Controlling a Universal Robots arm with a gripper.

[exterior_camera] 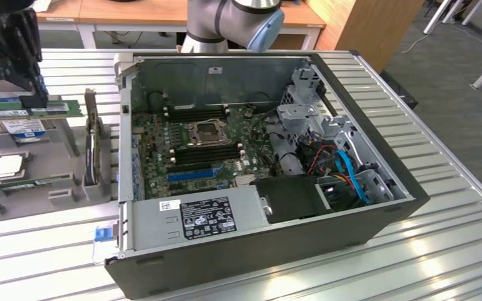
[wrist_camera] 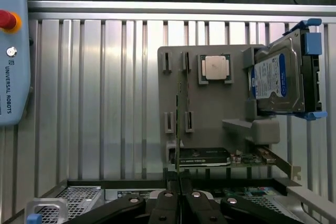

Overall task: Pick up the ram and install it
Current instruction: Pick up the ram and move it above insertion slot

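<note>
While your pincer [exterior_camera: 36,102] is clamped on 1 ram [exterior_camera: 63,110], that stick juts toward 3 o'clock; 1 other green stick [exterior_camera: 36,182] lies at 6 o'clock.

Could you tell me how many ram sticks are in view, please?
2: the ram held by the fingers, a second stick in the holder below. Others may hide in the case.

Glossy ribbed metal table [exterior_camera: 442,207], holder [wrist_camera: 220,108] — matt plastic

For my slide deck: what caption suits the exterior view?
Gripper holds the ram above the grey parts holder, beside the open computer case.
</note>
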